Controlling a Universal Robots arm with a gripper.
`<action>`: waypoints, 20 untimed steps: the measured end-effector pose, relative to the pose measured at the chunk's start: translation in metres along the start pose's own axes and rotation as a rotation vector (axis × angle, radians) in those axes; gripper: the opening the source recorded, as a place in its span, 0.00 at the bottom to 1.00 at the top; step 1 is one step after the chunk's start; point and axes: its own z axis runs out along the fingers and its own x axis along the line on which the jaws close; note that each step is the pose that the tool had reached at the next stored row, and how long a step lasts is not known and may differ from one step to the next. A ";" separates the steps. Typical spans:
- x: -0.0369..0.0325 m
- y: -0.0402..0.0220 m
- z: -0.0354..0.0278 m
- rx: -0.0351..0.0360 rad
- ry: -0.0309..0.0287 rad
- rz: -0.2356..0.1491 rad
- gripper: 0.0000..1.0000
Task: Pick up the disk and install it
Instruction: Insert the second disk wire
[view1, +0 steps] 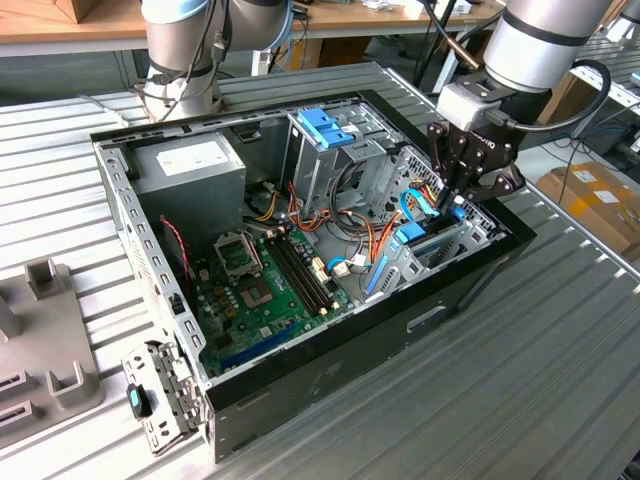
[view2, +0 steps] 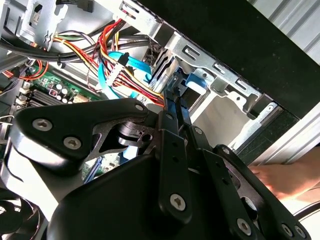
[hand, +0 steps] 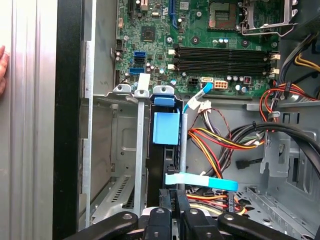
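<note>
text: none legible | white sticker (view1: 190, 157) on power supply: print unreadable

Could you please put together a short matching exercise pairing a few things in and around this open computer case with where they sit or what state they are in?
Things:
1. disk
2. gripper
3. blue plastic bracket
4. grey power-supply box

Places or states:
A. on top of the tall metal cage in the middle of the case
B. in the case's corner towards the exterior view's left, white sticker on top
C. standing on edge in the drive bay, light-blue carrier showing
D. lowered into the case over the drive bay, fingers together

Pairs: 1-C, 2-D, 3-A, 4-B
</note>
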 end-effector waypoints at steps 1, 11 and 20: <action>-0.0001 0.0000 0.0002 0.0000 0.0001 0.000 0.16; -0.0001 0.0001 0.0014 0.0000 0.0000 0.000 0.16; -0.0003 0.0004 0.0082 -0.0001 0.0006 0.000 0.16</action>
